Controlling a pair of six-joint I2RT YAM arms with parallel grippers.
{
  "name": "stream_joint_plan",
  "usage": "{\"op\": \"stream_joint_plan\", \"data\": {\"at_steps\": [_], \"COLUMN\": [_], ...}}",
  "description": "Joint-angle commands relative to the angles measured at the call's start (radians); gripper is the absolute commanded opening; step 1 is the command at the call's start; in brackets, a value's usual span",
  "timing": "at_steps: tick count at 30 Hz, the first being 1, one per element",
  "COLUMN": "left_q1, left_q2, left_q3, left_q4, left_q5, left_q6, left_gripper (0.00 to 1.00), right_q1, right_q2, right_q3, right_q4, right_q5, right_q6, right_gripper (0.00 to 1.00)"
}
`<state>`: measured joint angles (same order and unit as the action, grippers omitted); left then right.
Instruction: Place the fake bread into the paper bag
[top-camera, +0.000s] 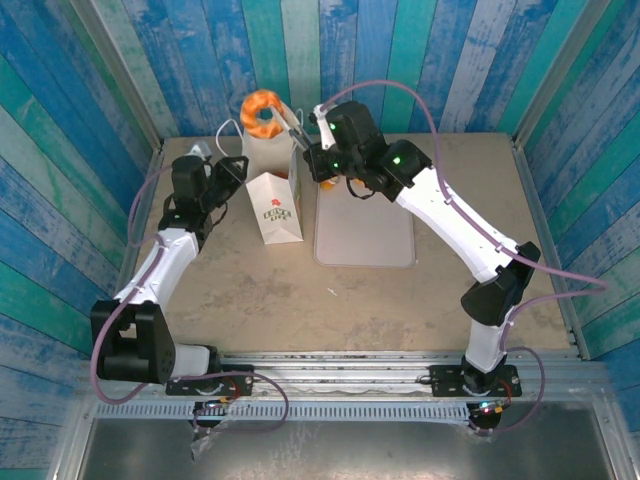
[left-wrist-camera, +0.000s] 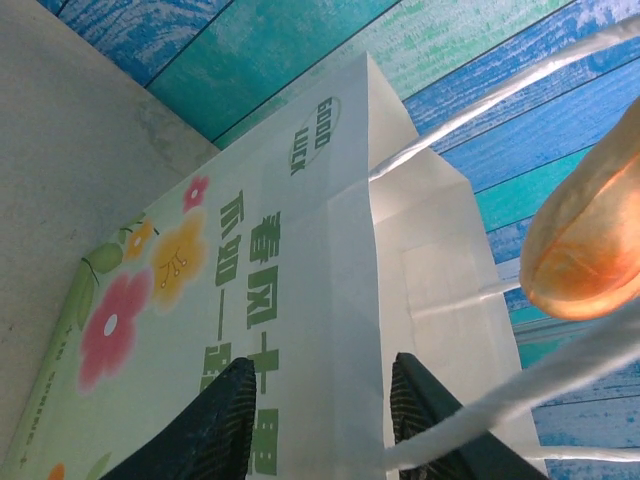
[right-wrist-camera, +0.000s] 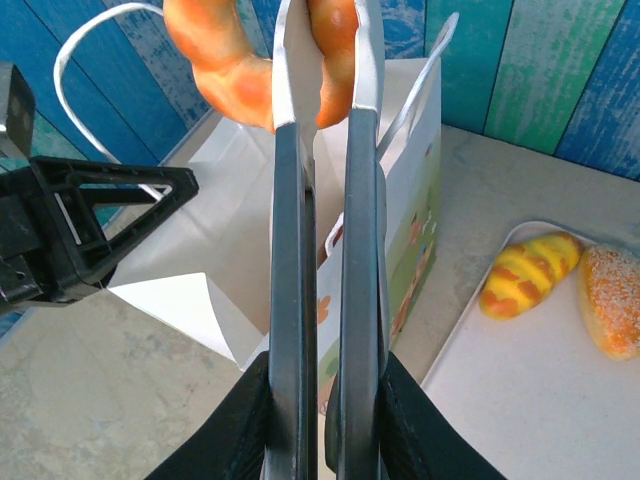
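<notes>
Ring doughnut (right-wrist-camera: 235, 60) in tongs (right-wrist-camera: 295, 250), above the paper bag (top-camera: 277, 210).
Right gripper (right-wrist-camera: 322, 400) clamped on the tongs, which pinch one side of the ring just over the bag's open mouth. Left gripper (left-wrist-camera: 320, 410) has its jaws apart, astride the bag's rim. Doughnut likely light, glossy and slippery; a hold through the hole is safest. Bag flimsy, needs steadying.

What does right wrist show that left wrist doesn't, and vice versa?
Right wrist: tongs pinching the doughnut, plus a tray with a striped croissant and a sugared bun. Left wrist: green lettering and big flowers on the bag, on its printed face. Both: the doughnut by the bag's open mouth, and the cord handles.
</notes>
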<state>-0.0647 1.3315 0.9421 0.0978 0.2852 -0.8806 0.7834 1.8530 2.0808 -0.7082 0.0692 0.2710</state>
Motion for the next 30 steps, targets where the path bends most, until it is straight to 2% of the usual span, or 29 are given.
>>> {"op": "stream_joint_plan", "data": {"at_steps": [1, 9, 18, 25, 30], "left_q1": [0.0, 0.0, 0.0, 0.001, 0.001], "left_q2": [-0.016, -0.015, -0.015, -0.015, -0.016], "left_q3": [0.0, 0.001, 0.001, 0.006, 0.007], "left_q4": [0.02, 0.02, 0.023, 0.017, 0.022], "left_q5": [-0.026, -0.022, -0.02, -0.017, -0.014], "left_q6": [-0.001, -0.005, -0.009, -0.004, -0.006], "left_gripper": [0.38, 0.31, 0.28, 0.28, 0.28], "right_q1": [0.004, 0.004, 0.004, 0.005, 0.005], "right_q2": [-0.004, 0.014, 0.044, 0.051, 0.05], "right_q3": [-0.007, -0.006, 0.021, 0.027, 0.042], "right_q4": [0.015, -0.024, -0.07, -0.077, -0.086], "right_q5": [0.021, 0.026, 0.023, 0.018, 0.018], "right_q6": [-0.023, -0.053, -0.071, -0.074, -0.078], "right_gripper": [0.25, 0.26, 0.27, 0.36, 0.38]}}
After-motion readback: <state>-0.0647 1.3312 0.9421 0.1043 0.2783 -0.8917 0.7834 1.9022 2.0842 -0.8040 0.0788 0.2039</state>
